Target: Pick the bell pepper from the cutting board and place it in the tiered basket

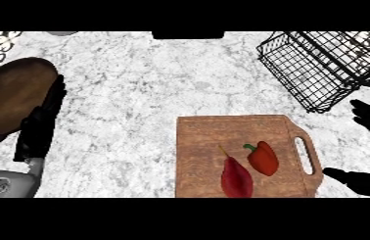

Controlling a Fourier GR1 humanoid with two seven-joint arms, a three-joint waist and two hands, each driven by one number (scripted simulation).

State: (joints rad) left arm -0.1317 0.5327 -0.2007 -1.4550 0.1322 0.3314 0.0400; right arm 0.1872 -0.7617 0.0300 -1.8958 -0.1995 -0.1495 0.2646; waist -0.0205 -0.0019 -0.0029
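A red bell pepper (264, 158) with a green stem lies on the wooden cutting board (209, 136), right of its middle. The black wire tiered basket (318, 67) stands at the upper right of the counter, apart from the board. My right hand (352, 179) shows only partly at the right edge, just beyond the board's handle, fingers spread and holding nothing. Far from the board, my left hand (42, 121) rests open at the left with its fingers pointing up.
A dark red, pointed vegetable (236, 179) lies beside the pepper, nearly touching it. A dark brown round plate (22, 84) sits at the far left, partly under my left hand. A dark object (189, 35) is at the counter's back edge.
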